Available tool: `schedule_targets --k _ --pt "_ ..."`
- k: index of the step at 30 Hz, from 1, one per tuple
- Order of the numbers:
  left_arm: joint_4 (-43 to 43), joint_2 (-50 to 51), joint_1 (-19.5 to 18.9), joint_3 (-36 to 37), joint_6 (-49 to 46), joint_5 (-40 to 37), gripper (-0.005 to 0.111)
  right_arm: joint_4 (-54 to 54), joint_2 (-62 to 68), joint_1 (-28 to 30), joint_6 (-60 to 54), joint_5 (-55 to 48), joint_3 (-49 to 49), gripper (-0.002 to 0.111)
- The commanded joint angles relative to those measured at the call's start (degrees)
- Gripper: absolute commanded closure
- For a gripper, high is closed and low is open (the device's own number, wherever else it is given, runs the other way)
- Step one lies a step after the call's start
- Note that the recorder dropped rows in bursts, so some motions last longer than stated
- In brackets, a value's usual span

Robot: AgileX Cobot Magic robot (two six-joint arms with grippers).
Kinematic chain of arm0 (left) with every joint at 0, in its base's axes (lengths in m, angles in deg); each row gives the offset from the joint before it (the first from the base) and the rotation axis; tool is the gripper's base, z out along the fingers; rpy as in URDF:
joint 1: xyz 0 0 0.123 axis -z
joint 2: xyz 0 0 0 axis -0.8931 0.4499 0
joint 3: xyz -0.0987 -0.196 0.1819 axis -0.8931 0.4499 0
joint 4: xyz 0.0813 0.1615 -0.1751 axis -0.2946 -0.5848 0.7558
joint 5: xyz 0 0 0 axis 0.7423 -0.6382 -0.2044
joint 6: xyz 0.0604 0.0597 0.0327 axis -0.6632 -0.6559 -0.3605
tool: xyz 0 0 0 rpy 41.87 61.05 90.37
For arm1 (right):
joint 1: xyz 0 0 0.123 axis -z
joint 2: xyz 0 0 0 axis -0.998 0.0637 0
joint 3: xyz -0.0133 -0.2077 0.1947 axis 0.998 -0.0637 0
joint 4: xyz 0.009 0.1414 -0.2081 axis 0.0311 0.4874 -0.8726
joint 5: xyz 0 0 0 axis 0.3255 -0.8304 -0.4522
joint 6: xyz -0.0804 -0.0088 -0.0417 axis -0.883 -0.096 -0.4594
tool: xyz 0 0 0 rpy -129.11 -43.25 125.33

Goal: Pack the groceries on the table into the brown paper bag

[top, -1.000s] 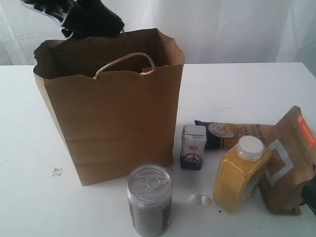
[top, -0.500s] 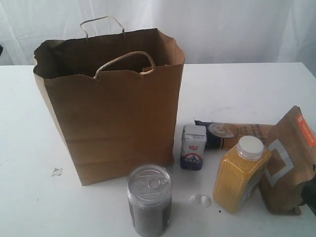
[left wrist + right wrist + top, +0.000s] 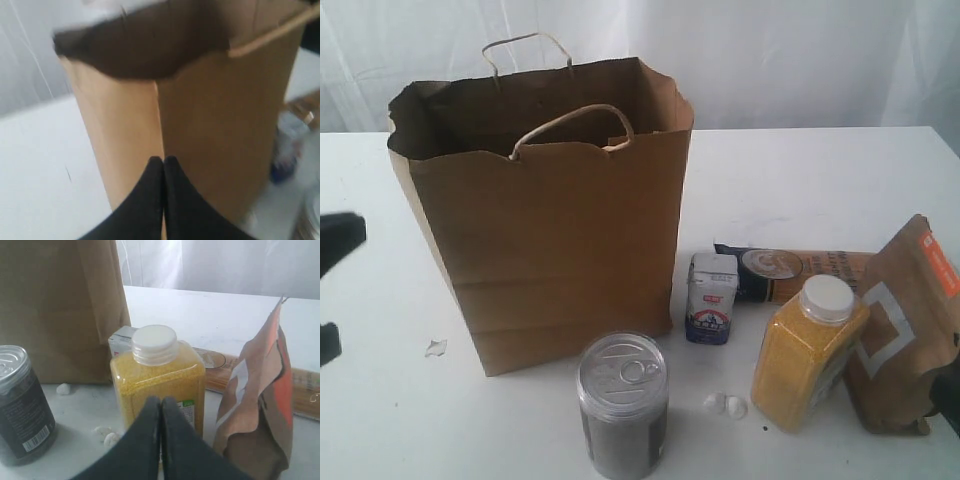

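**A:** What differs from half a second ago?

**B:** The left gripper (image 3: 163, 163) has come into the exterior view as a black blur at the left edge, mid-height. It is well apart from the tall brown kraft paper bag (image 3: 560, 250). A second ago a black arm hung over the bag's mouth at upper left. The groceries have not shifted.

**A:** The pincers?

**B:** Both are pressed together and hold nothing. The right gripper (image 3: 161, 404) points at the yellow-grain bottle with white cap (image 3: 808, 350).

**A:** Edges and room?

**B:** The bag stands upright, left of centre, mouth open. The grey pull-tab can (image 3: 623, 405) sits before its lower right corner, near the bottom edge. The small white-blue carton (image 3: 711, 298) is just beside the bag's right wall. Behind it the orange-brown packet (image 3: 790, 272) with a dark end lies flat. The brown pouch with orange label (image 3: 905, 330) stands beside the bottle at the right edge. Bare white tabletop (image 3: 820, 180) lies in the upper right and left of the bag.
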Motion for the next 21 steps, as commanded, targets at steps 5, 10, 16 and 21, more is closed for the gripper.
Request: schedule_targets --k 5,10,16,21 --pt "-1.86 -0.41 0.05 6.72 0.1 5.45 0.106 0.05 -0.34 0.34 0.27 -0.03 -0.2 0.108" --pt "-6.04 -2.62 0.17 6.91 0.1 -4.52 0.106 0.05 -0.34 0.34 0.27 -0.03 -0.2 0.108" --pt "-10.57 -10.63 0.17 12.65 0.1 -5.18 0.106 0.05 -0.34 0.34 0.27 -0.03 -0.2 0.108" --pt "-10.67 -18.41 0.17 16.49 0.1 -5.47 0.106 0.05 -0.34 0.34 0.27 -0.03 -0.2 0.108"
